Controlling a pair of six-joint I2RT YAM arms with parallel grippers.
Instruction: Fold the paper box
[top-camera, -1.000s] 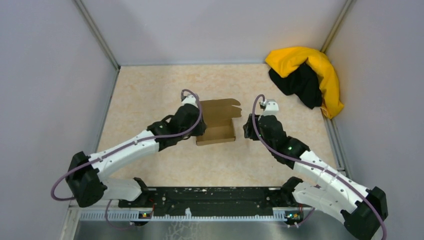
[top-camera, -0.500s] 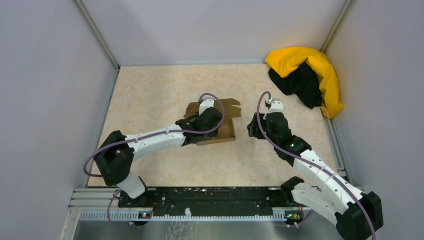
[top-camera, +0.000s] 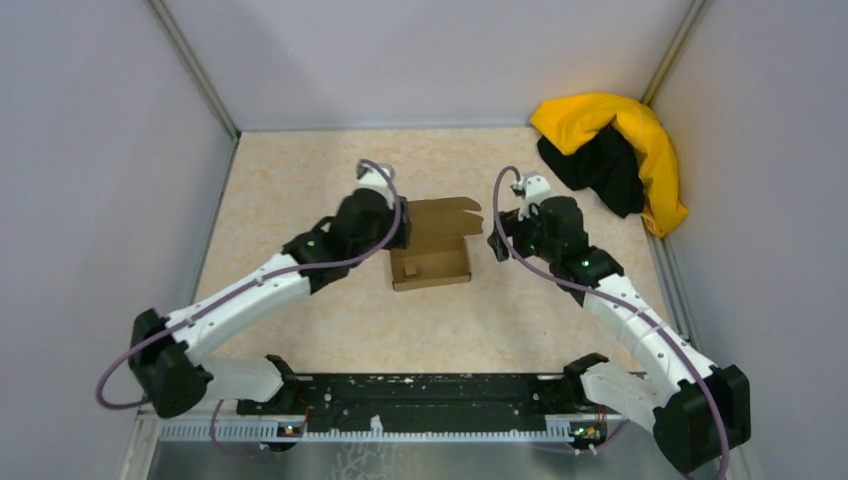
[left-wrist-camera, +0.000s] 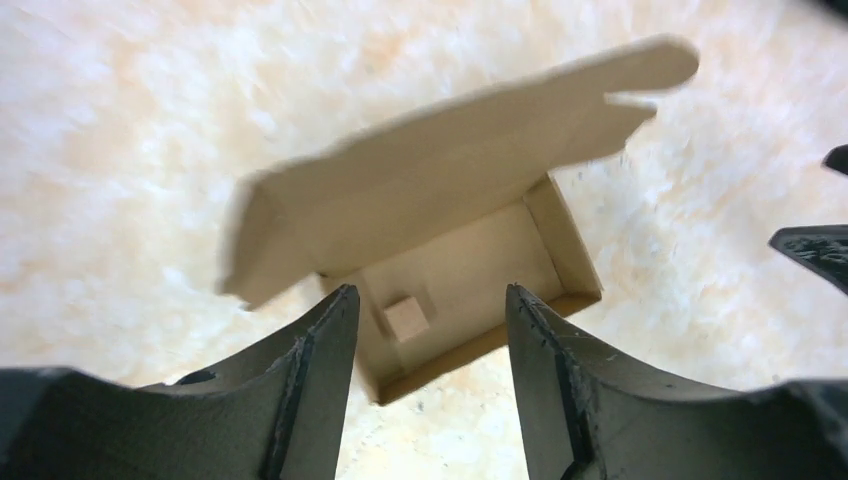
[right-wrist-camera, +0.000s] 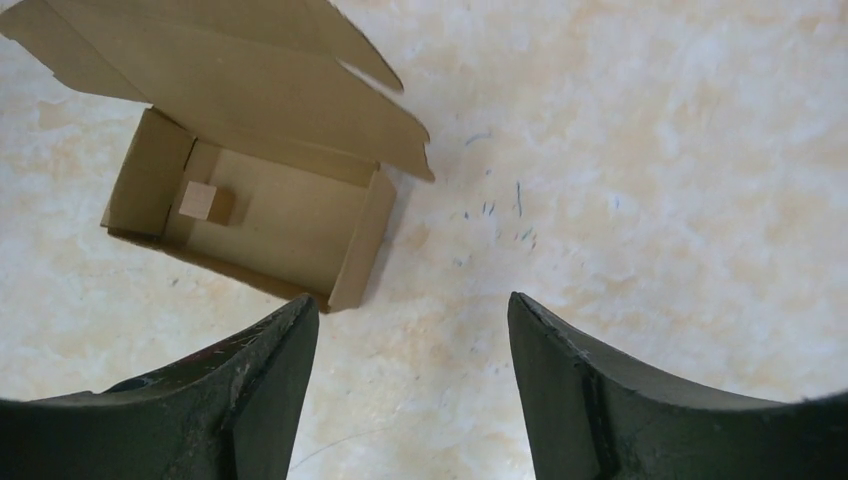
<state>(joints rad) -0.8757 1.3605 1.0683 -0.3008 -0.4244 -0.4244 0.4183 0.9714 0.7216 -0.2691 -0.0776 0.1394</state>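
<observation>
The worktop (top-camera: 300, 180) carries a yellow-and-black cloth heap (top-camera: 620, 150) in its far right corner. The paper box (top-camera: 432, 262) sits near the middle, its tray already formed and its lid open, leaning toward the far edge. The left gripper (left-wrist-camera: 430, 290) and the right gripper (right-wrist-camera: 412, 300) flank it, jaws wide and holding nothing. I think one arm should steady a tray wall while the other pushes the lid down from behind. The wrist views show clearly a small cardboard scrap (right-wrist-camera: 200, 200) at the tray's left end. Only the top view shows the cloth.
</observation>
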